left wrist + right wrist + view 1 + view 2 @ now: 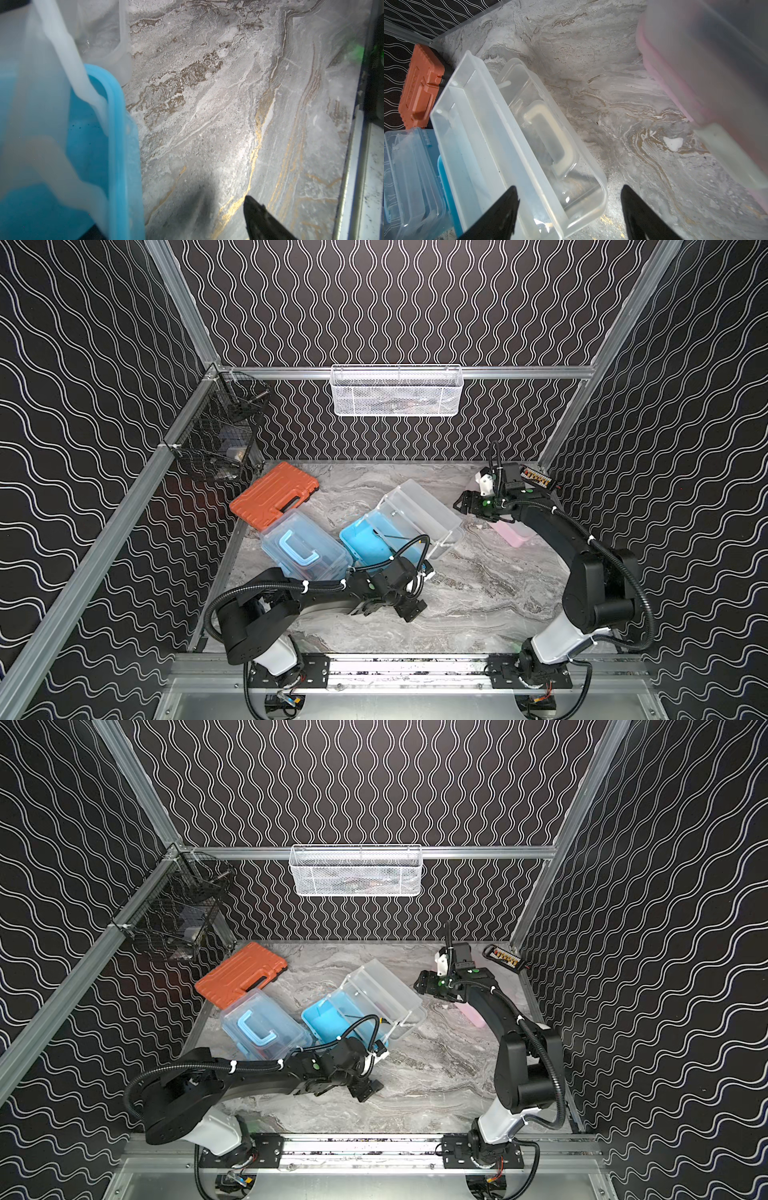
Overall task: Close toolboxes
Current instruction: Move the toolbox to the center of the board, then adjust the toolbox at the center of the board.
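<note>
One blue toolbox [305, 551] lies shut at the left, clear lid and blue handle on top. The middle toolbox stands open: blue base [361, 539], clear lid [424, 510] thrown back on the table, its handle [546, 135] underneath. My left gripper [413, 608] is open at the base's near corner; one finger [259, 218] shows beside the blue rim [116, 124]. The pink toolbox [515, 535] sits partly under my right arm, clear lid lying on it [685, 62]. My right gripper [459, 504] hovers open over the thrown-back lid's end [583, 199], holding nothing.
A ribbed orange case [272, 495] lies at the back left against the shut toolbox. A black wire basket [224, 435] hangs on the left wall, a white mesh basket [397, 391] on the back rail. A small black holder [536, 479] sits in the back right corner.
</note>
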Controlling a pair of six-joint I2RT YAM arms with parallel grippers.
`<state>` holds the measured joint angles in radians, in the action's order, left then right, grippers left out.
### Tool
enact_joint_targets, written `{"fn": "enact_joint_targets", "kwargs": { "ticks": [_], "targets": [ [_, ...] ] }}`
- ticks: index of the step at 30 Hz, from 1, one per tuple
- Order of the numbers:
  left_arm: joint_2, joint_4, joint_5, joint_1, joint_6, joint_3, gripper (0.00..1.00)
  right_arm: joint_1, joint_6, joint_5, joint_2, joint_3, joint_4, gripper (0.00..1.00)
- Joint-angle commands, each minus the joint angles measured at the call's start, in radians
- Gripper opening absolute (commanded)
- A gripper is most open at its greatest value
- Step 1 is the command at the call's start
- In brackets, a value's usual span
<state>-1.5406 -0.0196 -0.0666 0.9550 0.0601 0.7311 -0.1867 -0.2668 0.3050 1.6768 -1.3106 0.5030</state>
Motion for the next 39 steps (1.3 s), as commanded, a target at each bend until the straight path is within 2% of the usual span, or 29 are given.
{"fn": "enact_joint_targets", "kwargs": {
  "ticks": [1,5,13,17,21,26,29,33,39],
  "targets": [
    [0.041,0.019,0.027,0.002,0.049,-0.01,0.88,-0.02,0.043,0.025,0.027,-0.027,0.024,0.7],
    [0.118,0.033,0.082,0.002,0.101,-0.026,0.88,-0.051,0.065,0.01,0.045,-0.043,0.028,0.61],
    [0.311,0.204,0.357,0.001,0.288,-0.069,0.89,-0.097,0.095,-0.052,0.103,-0.083,0.049,0.49],
    [0.377,0.291,0.429,0.001,0.356,-0.104,0.89,-0.106,0.106,-0.081,0.122,-0.096,0.046,0.38],
    [0.417,0.329,0.462,-0.001,0.394,-0.144,0.89,-0.113,0.113,-0.103,0.122,-0.097,0.051,0.25],
    [0.418,0.349,0.49,-0.025,0.409,-0.163,0.9,-0.119,0.112,-0.141,0.077,-0.058,0.042,0.16],
    [0.399,0.32,0.455,-0.069,0.4,-0.172,0.9,-0.12,0.107,-0.175,0.036,-0.014,0.032,0.12],
    [0.371,0.266,0.418,-0.125,0.39,-0.173,0.89,-0.121,0.101,-0.237,-0.023,0.058,0.019,0.07],
    [0.303,0.228,0.403,-0.171,0.339,-0.094,0.9,-0.121,0.095,-0.278,-0.104,0.122,0.046,0.07]
  ]
}}
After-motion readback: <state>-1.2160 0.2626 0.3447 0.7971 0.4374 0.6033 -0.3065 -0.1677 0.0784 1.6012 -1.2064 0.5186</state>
